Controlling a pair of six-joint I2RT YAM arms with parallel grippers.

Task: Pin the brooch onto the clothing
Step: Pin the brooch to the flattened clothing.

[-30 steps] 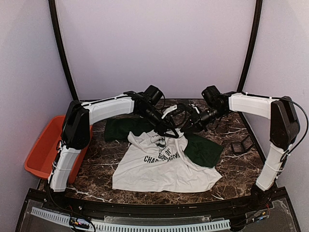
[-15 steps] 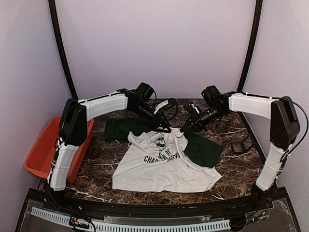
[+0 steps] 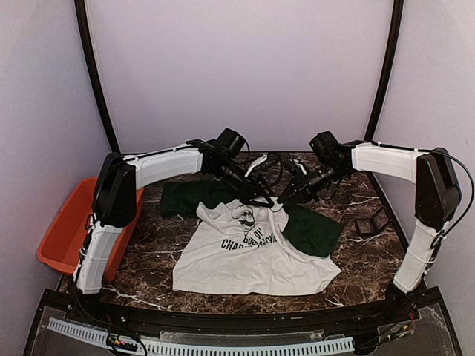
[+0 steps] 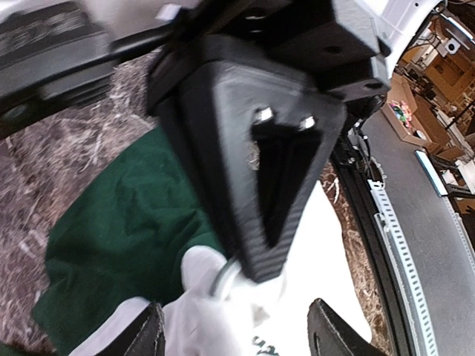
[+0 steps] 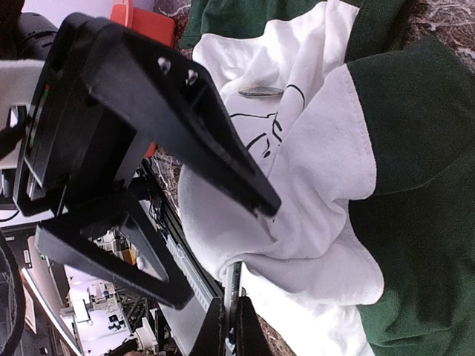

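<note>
The white T-shirt (image 3: 252, 256) with dark green sleeves lies on the marble table, its upper part gathered into a raised fold between both grippers. My right gripper (image 3: 282, 199) is shut on a thin round brooch (image 5: 233, 285), seen edge-on at the white fold (image 5: 319, 163). The brooch's grey rim (image 4: 221, 278) shows at the right gripper's fingertips in the left wrist view. My left gripper (image 3: 263, 200) is open, with its jaws spread on either side of the fold (image 4: 236, 337). A small silvery oval piece (image 5: 260, 91) lies on the black print.
An orange bin (image 3: 67, 230) stands off the table's left edge. A small black stand (image 3: 369, 221) sits at the right. The green sleeve (image 3: 312, 230) spreads under the right arm. Curved black poles frame the back walls.
My left gripper drew back a little to the left half a second ago and has now come forward again to the fold. The right gripper has stayed in place.
</note>
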